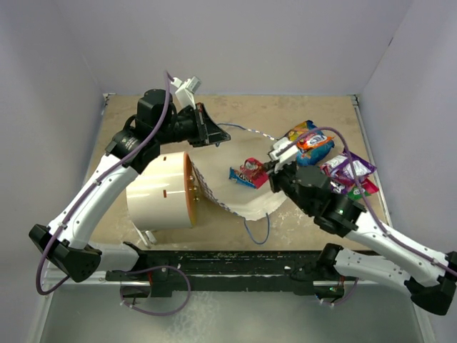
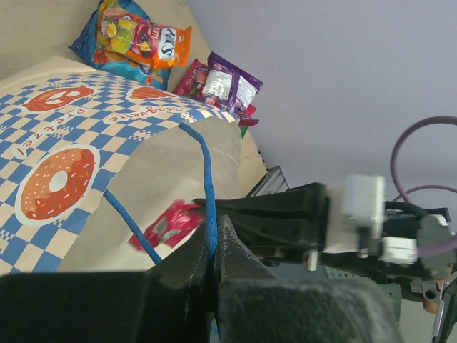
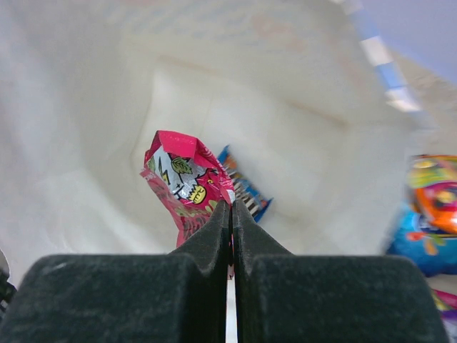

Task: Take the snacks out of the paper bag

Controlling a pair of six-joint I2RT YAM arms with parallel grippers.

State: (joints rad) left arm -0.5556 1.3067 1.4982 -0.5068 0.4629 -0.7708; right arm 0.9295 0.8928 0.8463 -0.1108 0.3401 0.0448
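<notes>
Inside bag (image 3: 235, 107), pink packet (image 3: 184, 179) between right fingers (image 3: 207, 243)

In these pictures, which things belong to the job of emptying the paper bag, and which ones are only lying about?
Belong to the job: paper bag; its blue cord handle, pinched by the left gripper; pink packet, pinched by the right gripper; blue packet behind it; blue-and-orange packet and purple packet, outside the bag.
Only lying about: white cylinder beside the bag.
</notes>
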